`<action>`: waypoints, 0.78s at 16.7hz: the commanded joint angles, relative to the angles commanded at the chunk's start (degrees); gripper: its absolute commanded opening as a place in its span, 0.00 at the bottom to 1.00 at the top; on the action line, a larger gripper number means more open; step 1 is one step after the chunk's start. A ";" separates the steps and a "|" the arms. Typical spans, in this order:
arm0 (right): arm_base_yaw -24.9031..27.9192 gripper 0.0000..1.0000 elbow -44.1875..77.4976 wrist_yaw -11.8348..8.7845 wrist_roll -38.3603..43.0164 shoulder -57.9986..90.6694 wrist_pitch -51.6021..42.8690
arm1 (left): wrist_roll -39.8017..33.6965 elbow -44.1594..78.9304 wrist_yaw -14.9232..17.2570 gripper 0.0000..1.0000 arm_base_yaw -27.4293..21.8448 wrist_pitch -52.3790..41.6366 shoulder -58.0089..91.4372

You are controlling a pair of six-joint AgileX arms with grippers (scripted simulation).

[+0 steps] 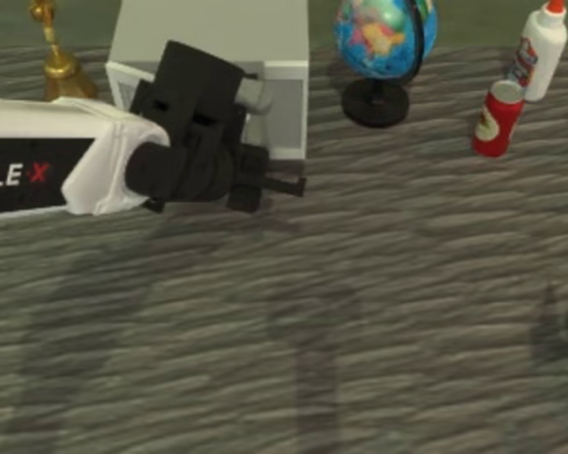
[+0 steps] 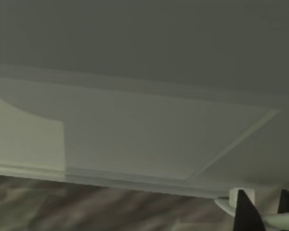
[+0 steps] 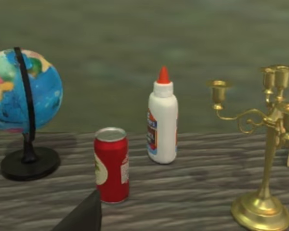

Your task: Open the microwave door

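My left arm reaches in from the left, its gripper (image 1: 279,182) at the microwave (image 1: 218,43) front; whether it is open or closed I cannot tell. The bench (image 1: 360,312) is grey, streaked wood. The microwave stands at the back left, its pale door (image 2: 135,139) set with a darker grey panel.
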 joint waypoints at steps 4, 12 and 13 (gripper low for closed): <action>0.00 1.00 0.00 0.00 0.00 0.00 0.00 | 0.97 -0.83 1.27 0.00 0.10 0.16 -0.51; 0.00 1.00 0.00 0.00 0.00 0.00 0.00 | 3.85 -2.74 3.29 0.00 1.34 0.90 -2.09; 0.00 1.00 0.00 0.00 0.00 0.00 0.00 | 3.85 -2.74 3.29 0.00 1.34 0.90 -2.09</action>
